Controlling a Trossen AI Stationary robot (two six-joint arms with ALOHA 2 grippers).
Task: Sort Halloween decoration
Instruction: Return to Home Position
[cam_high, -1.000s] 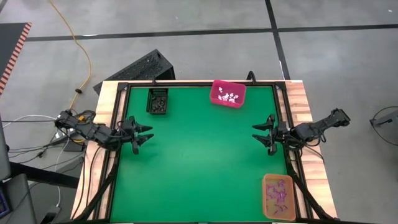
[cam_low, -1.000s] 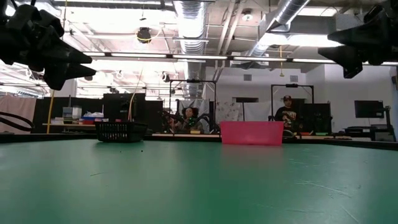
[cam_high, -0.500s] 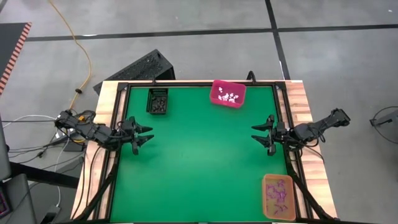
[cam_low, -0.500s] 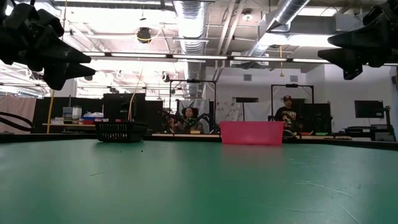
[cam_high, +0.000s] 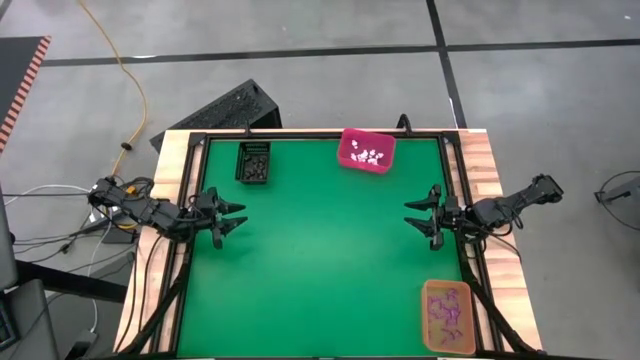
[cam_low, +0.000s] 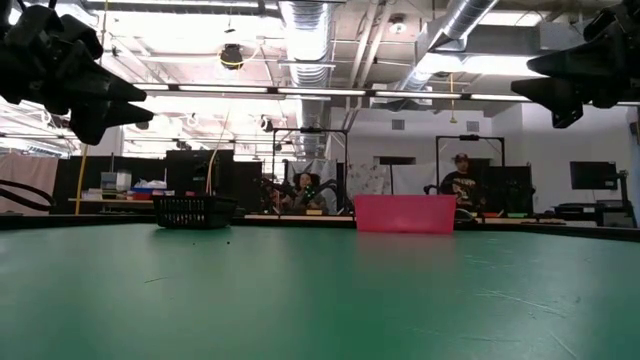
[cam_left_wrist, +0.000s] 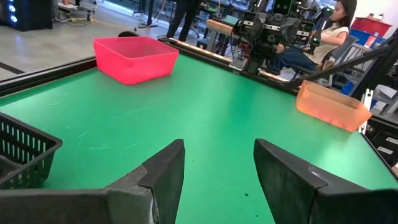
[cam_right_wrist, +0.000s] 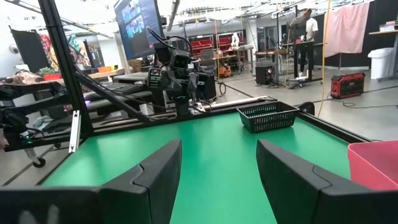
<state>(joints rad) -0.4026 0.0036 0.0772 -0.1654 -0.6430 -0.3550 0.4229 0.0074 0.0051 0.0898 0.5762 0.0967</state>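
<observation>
White trinkets (cam_high: 370, 155) lie in the pink bin (cam_high: 352, 160) at the table's far edge. Purple trinkets (cam_high: 447, 312) lie in the orange bin (cam_high: 429, 330) at the near right corner. Dark trinkets (cam_high: 254, 168) show inside the black basket (cam_high: 253, 148) at the far left. My left gripper (cam_high: 236, 217) hovers open above the table's left side, pointing level toward the middle. My right gripper (cam_high: 415, 218) hovers open above the right side, facing it. Neither has anything between its fingers.
A green mat (cam_high: 320, 260) covers the table inside a black frame and wooden rim (cam_high: 485, 160). The mat between the two grippers is bare. People sit and stand in the room beyond the far edge, seen in the low view.
</observation>
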